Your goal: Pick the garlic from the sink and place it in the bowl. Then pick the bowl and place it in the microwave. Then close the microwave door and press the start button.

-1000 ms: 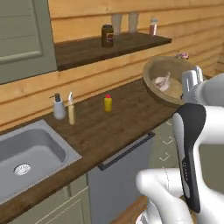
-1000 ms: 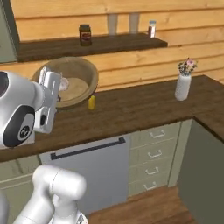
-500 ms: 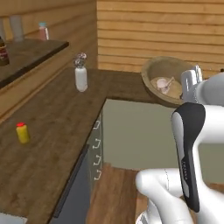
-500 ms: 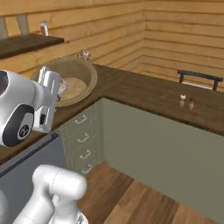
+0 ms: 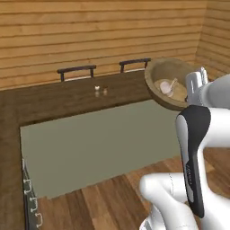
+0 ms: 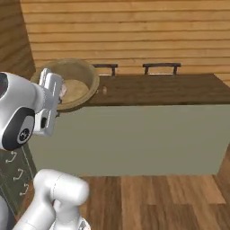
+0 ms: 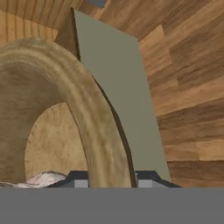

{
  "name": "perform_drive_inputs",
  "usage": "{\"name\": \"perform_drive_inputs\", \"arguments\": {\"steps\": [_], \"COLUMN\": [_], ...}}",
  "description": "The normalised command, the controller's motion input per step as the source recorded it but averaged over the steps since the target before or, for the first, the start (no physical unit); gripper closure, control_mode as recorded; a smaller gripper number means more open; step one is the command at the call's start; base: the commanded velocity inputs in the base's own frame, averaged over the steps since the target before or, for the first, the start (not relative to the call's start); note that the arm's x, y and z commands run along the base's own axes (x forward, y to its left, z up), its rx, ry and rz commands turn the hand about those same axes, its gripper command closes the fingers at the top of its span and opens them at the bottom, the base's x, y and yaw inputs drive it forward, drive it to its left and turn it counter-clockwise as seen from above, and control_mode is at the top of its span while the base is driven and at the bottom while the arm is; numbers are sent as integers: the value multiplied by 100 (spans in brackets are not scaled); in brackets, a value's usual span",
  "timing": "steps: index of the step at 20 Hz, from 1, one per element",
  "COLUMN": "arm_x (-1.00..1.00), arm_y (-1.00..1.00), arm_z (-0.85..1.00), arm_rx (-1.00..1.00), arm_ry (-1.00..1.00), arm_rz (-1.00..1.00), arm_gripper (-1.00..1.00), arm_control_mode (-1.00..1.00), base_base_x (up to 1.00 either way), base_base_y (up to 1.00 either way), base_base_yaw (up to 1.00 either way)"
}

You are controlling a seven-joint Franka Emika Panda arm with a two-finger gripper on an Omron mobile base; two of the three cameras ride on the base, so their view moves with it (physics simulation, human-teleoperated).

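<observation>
Bowl (image 5: pixel 167 83) is up in the air, carried at the arm's wrist height, clear of the table (image 5: pixel 67 96). Fingers (image 7: pixel 111 177) are clamped across the bowl's rim, one tip inside and one outside, so it's a pinch on a single edge with the whole bowl cantilevered off it. Garlic (image 5: pixel 168 86) sits loose on the bowl floor, toward the held side. The microwave isn't in sight here, so my read is there's still travel left with the load up. Risks: the bowl is tilted in both base views, so any further tip or a sharp turn of the base could roll the garlic over the low rim; an edge pinch on smooth wood can pivot or slip under a jolt, dropping everything on the wooden floor (image 6: pixel 170 197). The bowl also sticks out wide of the wrist, so swinging close to the table edge or the wall (image 6: pixel 134 31) could clip it and twist it out of the grip.
</observation>
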Motion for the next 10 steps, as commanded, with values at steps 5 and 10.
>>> {"name": "perform_drive_inputs", "arguments": {"steps": [5, 10], "arm_x": [0, 0], "arm_y": [0, 0], "arm_z": [0, 0], "arm_rx": [0, 0], "arm_ry": [0, 0], "arm_rz": [0, 0], "arm_gripper": [100, 100], "arm_control_mode": [100, 100], "base_base_x": [0, 3], "base_base_y": [-31, -35], "base_base_yaw": [-86, -81]}}
